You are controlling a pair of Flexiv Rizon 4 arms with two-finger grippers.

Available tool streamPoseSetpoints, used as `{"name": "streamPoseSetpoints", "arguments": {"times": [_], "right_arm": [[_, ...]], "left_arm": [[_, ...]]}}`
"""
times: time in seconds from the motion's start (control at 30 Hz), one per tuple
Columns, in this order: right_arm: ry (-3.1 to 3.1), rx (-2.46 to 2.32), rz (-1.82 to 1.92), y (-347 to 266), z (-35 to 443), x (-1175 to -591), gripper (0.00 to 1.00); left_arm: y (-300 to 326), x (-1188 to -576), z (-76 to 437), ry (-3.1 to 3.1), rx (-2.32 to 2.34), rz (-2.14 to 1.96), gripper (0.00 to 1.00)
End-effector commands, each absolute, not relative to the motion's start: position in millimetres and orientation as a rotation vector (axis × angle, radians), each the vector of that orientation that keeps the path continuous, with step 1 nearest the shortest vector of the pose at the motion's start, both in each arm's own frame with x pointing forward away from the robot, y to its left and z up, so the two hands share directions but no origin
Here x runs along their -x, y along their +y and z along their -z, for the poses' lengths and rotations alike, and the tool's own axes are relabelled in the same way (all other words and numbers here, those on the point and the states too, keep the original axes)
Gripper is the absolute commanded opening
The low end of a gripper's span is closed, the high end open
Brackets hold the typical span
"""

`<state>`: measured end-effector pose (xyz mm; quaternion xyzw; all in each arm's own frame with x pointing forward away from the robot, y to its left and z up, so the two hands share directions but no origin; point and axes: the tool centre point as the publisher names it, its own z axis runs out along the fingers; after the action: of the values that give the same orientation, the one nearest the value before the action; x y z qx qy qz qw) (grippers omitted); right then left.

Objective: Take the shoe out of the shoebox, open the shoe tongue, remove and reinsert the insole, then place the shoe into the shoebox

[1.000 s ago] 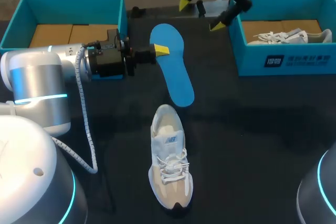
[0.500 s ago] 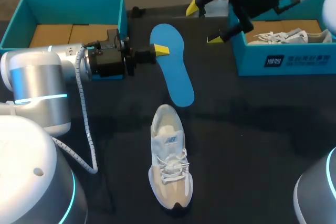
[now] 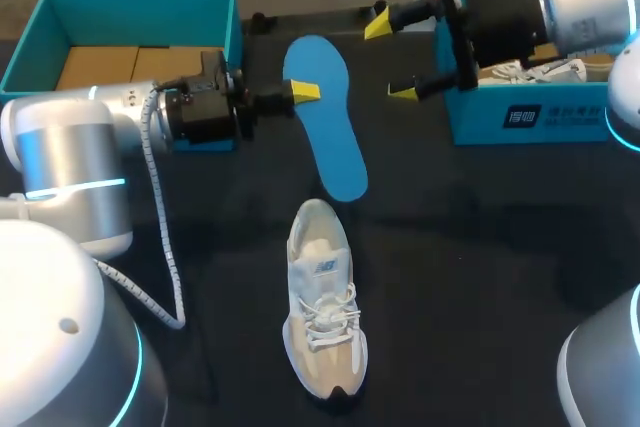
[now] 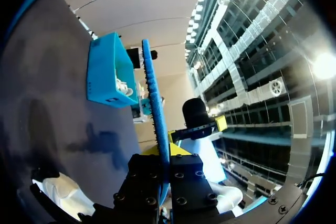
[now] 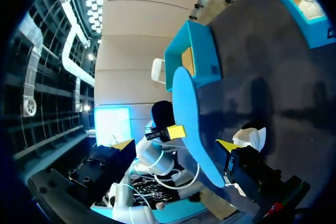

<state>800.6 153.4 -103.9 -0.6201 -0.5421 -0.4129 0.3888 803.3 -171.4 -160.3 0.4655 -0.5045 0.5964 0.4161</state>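
Note:
A blue insole (image 3: 325, 117) is held above the table by its edge, with my left gripper (image 3: 305, 90) shut on it. In the left wrist view the insole (image 4: 155, 108) shows edge-on, running out from between the fingers. My right gripper (image 3: 396, 55) stands open just right of the insole, its yellow tips pointing at it. In the right wrist view the insole (image 5: 190, 119) lies ahead of my right gripper (image 5: 176, 145), within the span of its spread fingers and not touched. The white and beige shoe (image 3: 322, 312) lies on the dark table below.
A teal shoebox (image 3: 530, 117) at the back right holds another white shoe (image 3: 535, 71). A second teal box (image 3: 120, 7) with cardboard inside stands at the back left. My left arm stretches across in front of that box.
My right arm has swung from the back towards the right and come down, bringing its open gripper level with the insole. The left arm and the insole have stayed put.

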Motion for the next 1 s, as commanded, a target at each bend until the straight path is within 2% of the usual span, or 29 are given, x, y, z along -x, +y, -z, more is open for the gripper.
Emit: {"name": "streamPoseSetpoints", "arguments": {"times": [0.03,0.57,0.93,1.0], "right_arm": [[-1.330,1.523,1.091,153.8,109.7,-798.4,1.00],[-1.300,1.433,1.084,151.8,115.7,-800.6,1.00],[-1.300,1.433,1.084,151.8,115.7,-800.6,1.00],[-1.300,1.433,1.084,151.8,115.7,-800.6,1.00]], "left_arm": [[-161.1,-807.5,156.2,-1.325,-1.101,-1.608,0.00],[-147.2,-828.3,124.3,-1.880,-0.673,-2.199,0.00],[-147.2,-828.3,124.3,-1.880,-0.673,-2.199,0.00],[-148.2,-829.3,122.3,-1.920,-0.524,-2.209,0.00]]}}
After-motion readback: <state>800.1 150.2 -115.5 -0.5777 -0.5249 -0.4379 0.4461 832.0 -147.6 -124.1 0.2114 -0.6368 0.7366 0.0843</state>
